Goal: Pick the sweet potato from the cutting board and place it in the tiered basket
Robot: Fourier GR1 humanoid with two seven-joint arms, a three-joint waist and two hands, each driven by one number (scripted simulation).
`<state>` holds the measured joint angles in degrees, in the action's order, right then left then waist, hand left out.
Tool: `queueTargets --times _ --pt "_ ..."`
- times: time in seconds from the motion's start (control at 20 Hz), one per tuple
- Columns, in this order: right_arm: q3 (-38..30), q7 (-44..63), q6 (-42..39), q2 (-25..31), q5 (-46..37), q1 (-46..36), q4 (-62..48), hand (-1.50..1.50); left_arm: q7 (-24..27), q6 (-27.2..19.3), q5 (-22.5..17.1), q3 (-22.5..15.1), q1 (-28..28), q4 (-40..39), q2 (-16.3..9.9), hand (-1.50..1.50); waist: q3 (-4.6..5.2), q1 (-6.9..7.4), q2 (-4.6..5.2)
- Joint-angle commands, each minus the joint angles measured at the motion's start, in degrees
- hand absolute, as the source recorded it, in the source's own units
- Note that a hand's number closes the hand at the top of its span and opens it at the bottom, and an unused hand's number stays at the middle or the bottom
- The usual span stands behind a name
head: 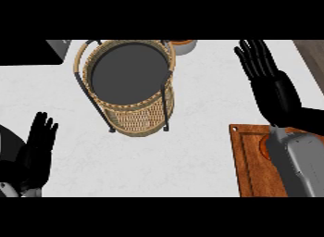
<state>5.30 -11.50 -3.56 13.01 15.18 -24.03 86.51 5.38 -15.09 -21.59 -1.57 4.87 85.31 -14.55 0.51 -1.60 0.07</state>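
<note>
Head view: unlabelled tiered basket

tan woven tiered basket with dark grey tray, reddish-brown cutting board, white speckled counter.

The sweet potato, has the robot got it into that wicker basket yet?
Not yet. The tiered basket shows no sweet potato in it. An orange sliver, probably the sweet potato, peeks out on the cutting board beside the right forearm. The right hand is open above the board, holding nothing; the left hand rests open at lower left. Grasping, carrying and placing all remain.
</note>
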Motion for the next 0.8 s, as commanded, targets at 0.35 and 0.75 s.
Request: queueTargets --times 0.35,0.75 --pt "-20.9 12.2 31.7 3.8 -6.5 11.4 -18.9 -1.50 0.6 7.5 6.8 -9.2 -5.1 1.0 -3.7 0.00 -0.50 -4.08 1.84" --pt "-16.5 15.9 48.1 4.3 -19.1 10.2 -14.1 -1.50 0.0 11.7 9.9 -13.4 -9.0 -2.9 -2.7 0.00 -0.39 1.08 -0.16"
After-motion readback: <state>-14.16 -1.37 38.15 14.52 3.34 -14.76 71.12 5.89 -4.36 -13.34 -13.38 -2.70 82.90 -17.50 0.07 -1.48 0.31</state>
